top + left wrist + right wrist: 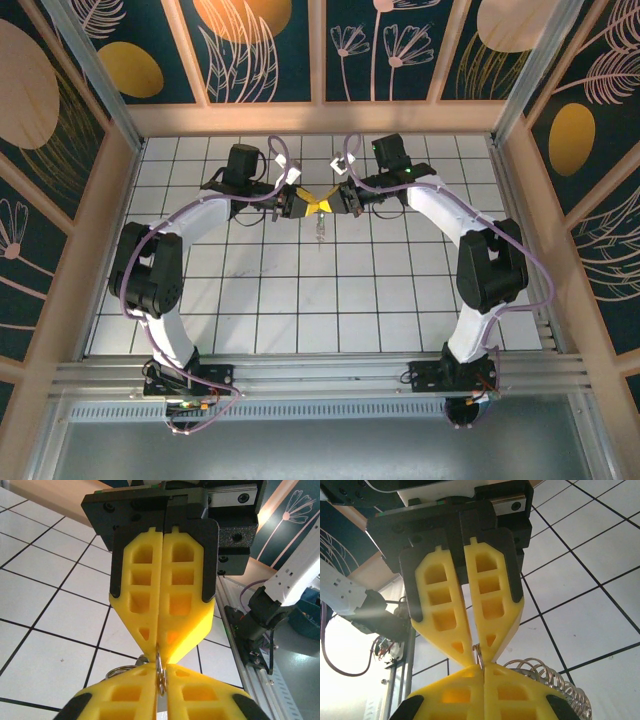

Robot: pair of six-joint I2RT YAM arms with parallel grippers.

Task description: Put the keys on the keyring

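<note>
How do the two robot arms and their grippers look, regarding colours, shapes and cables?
Both the left arm and the right arm have white curved shells between bulky black joints, with a thin purple cable running along each. The left gripper and right gripper have black bodies and yellow plastic fingers with square cut-outs.

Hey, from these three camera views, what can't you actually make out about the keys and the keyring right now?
- Top external: the small pale thing by where the grippers meet is too small to tell key from ring.
- Left wrist: the metal ring is mostly hidden between the yellow fingers of the left gripper.
- Right wrist: the silvery coils are cut off by the bottom edge and partly hidden behind the right gripper.
</note>
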